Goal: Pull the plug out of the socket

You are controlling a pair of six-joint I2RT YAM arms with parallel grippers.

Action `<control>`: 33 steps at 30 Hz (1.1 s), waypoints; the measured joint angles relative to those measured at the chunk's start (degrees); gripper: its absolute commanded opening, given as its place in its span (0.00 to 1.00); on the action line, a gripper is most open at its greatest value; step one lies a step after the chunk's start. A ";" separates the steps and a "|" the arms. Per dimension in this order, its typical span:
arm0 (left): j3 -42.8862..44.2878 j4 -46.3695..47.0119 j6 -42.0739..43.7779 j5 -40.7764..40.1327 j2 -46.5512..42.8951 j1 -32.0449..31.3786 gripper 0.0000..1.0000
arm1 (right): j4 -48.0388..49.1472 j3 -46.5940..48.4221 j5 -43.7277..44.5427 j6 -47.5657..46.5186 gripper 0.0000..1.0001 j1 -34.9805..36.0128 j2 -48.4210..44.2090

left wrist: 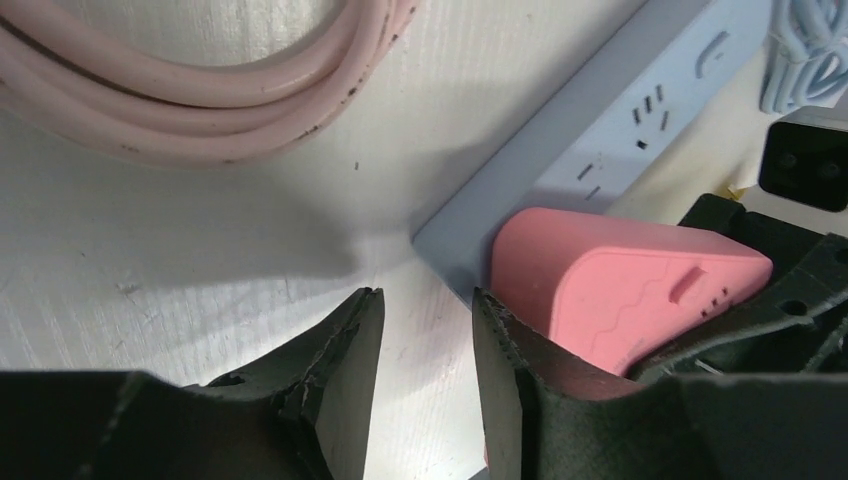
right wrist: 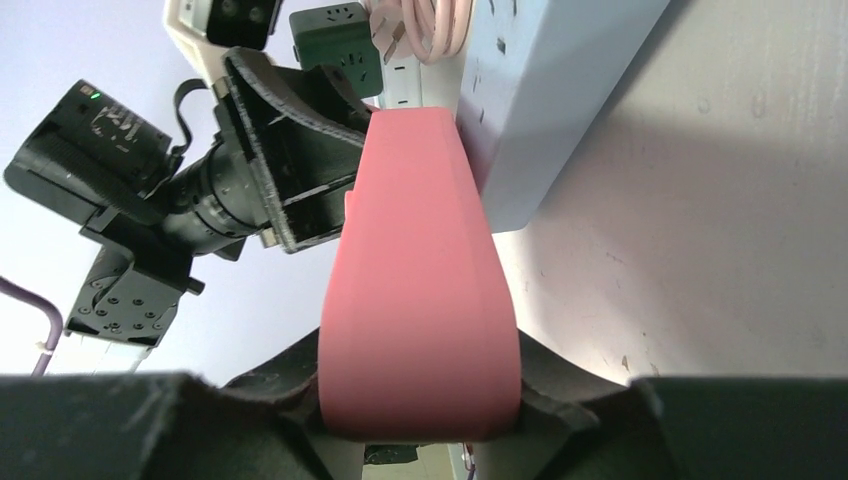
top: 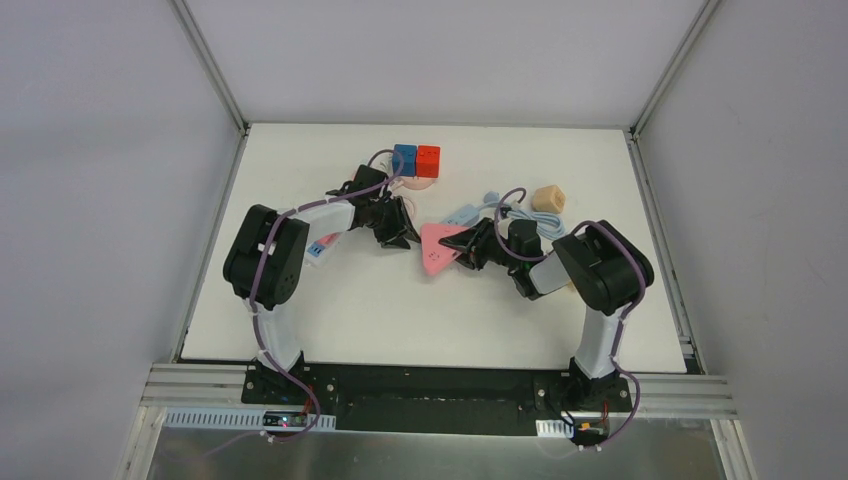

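I'm clamping right hand (right wrist: 420, 390) on pink plug (left wrist: 620, 290). Plug appearing beside light-blue power strip (left wrist: 600, 130), lying mid-desk (left wrist: 200, 250). Left hand (left wrist: 425, 340) hanging part-open, empty, beside strip end, not bracing. I'm judging grasp done, 1 pull remaining.

Our left arm (top: 300, 222) is bent at the elbow and reaches right. The left gripper (left wrist: 425, 300) sits low, jaws a narrow gap apart with nothing between. Our right arm (top: 590, 265) reaches left, right gripper (top: 468, 248) clamped on the plug (right wrist: 420, 290). The grippers face each other, close.
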 measured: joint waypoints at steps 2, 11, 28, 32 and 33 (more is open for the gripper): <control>0.17 0.15 -0.04 0.20 1.16 0.02 0.36 | 1.38 0.00 -0.24 0.37 0.00 0.00 0.72; 1.05 0.96 -0.55 1.64 2.93 0.04 0.28 | 9.75 -1.25 -1.60 3.41 0.00 -0.35 4.35; 5.35 -6.16 2.01 -2.73 3.91 -1.60 0.26 | 12.44 -1.38 -2.32 13.11 0.00 -1.03 5.86; 6.14 -7.45 2.21 -3.26 4.22 -1.86 0.26 | 11.30 -1.20 -2.99 10.05 0.00 -1.03 5.42; 6.43 -7.96 2.23 -3.28 4.35 -1.86 0.26 | 10.32 -1.16 -3.08 8.24 0.00 -1.03 4.92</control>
